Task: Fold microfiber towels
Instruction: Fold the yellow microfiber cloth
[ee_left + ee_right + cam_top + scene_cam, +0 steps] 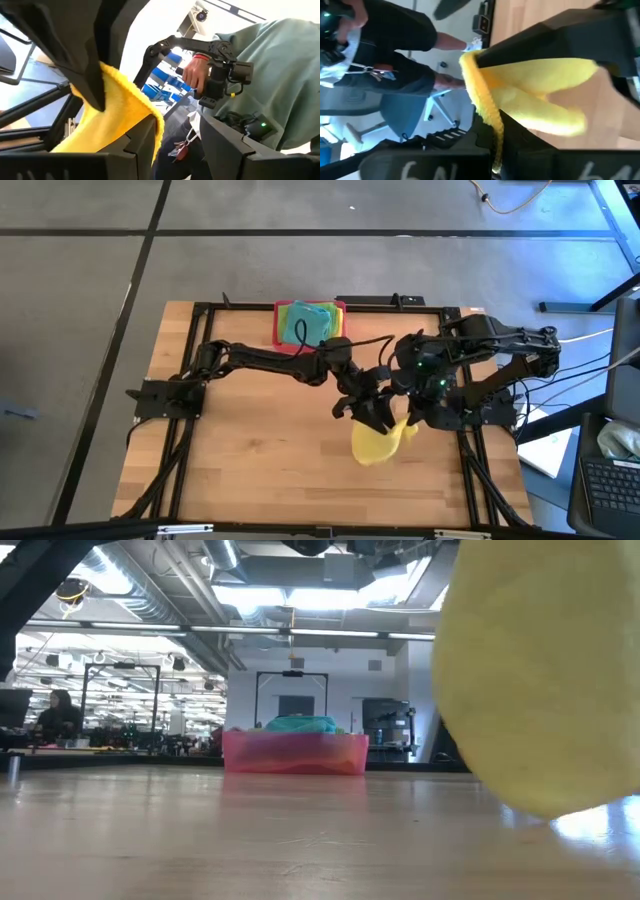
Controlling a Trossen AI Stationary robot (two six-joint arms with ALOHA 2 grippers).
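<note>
- The table [250,450] carries no loose towels, so the job looks well along, though not finished.
- The pink tray [279,328] at the far edge holds finished towels, teal and green showing.
- One yellow towel [378,442] hangs unfolded above the table.
- The left hand [362,408] is part open beside one edge; the right hand [410,418], clamped tight, grips another.

Bright overhead ceiling lights [330,595] glare white in the low view. Yellow towel [545,670] looms close, blurred. Tabletop [250,840] shows a soft sheen. Both wrist views smeared; high view evenly lit, bluish at right.
</note>
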